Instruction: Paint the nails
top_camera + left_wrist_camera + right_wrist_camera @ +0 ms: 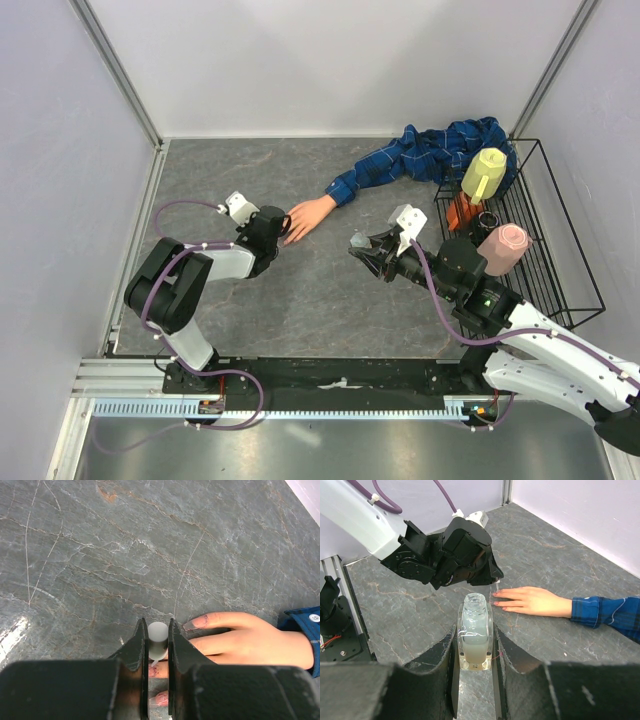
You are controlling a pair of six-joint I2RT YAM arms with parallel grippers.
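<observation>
Just beneath our left gripper [157, 624], clamped on a white-capped brush [158, 636], lie the nails [195, 624] of the peach mannequin hand [250, 642], fingers pointing leftward; our farther right gripper [475, 630] clasps a clear bottle [474, 637].

The table [330, 290] is veined grey, the mannequin hand [308, 216] peach, nails [200, 623] pinkish, sleeve [400, 160] blue plaid, bottle [475, 640] clear.

The right gripper [475, 630] clamped an uncapped clear glass bottle [475, 647]
Beyond it, the black left gripper [492, 580] hung at the nails [496, 594] of the peach mannequin hand [535, 601]
</observation>
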